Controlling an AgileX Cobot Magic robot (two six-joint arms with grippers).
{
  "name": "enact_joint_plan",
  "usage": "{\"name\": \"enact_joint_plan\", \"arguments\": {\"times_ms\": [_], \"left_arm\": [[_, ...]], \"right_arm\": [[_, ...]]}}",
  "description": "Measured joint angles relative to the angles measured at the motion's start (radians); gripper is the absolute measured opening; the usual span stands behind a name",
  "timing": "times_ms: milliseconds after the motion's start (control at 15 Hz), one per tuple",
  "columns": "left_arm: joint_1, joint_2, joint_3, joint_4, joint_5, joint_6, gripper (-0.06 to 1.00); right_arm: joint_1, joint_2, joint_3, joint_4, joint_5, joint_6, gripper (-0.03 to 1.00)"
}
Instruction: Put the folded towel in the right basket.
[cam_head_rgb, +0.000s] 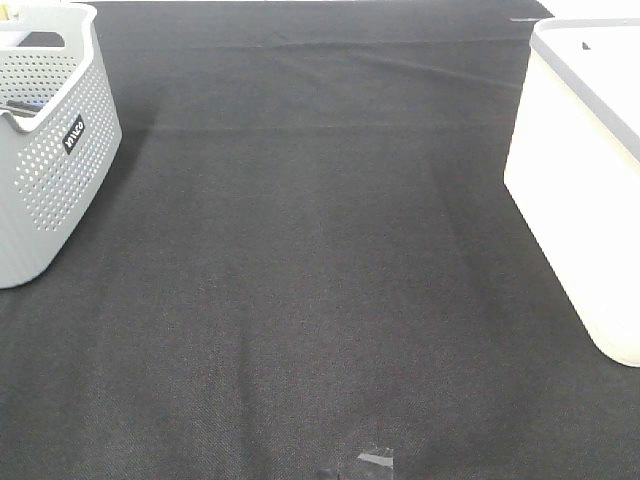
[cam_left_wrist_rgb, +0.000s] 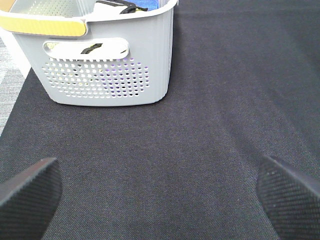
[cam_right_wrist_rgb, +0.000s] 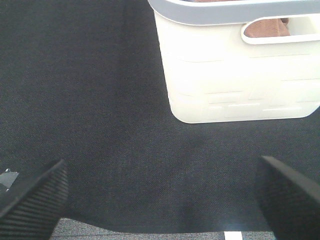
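The right basket is a large white bin with a grey rim at the right edge of the black mat; the right wrist view shows it too. The folded towel shows as reddish-brown cloth through the bin's handle opening, inside the bin. It is hidden in the exterior high view. My right gripper is open and empty, high over the mat, a short way from the bin's wall. My left gripper is open and empty over the mat, facing the grey basket. Neither gripper shows in the exterior high view.
A grey perforated basket with a black label stands at the far left, holding several items, and shows in the left wrist view. A small shiny scrap lies near the mat's front edge. The black mat covers the table.
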Motion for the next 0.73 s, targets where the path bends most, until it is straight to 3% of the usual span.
{"name": "enact_joint_plan", "arguments": {"times_ms": [733], "left_arm": [[0.0, 0.0, 0.0, 0.0, 0.0, 0.0, 0.99]], "right_arm": [[0.0, 0.0, 0.0, 0.0, 0.0, 0.0, 0.97]]}}
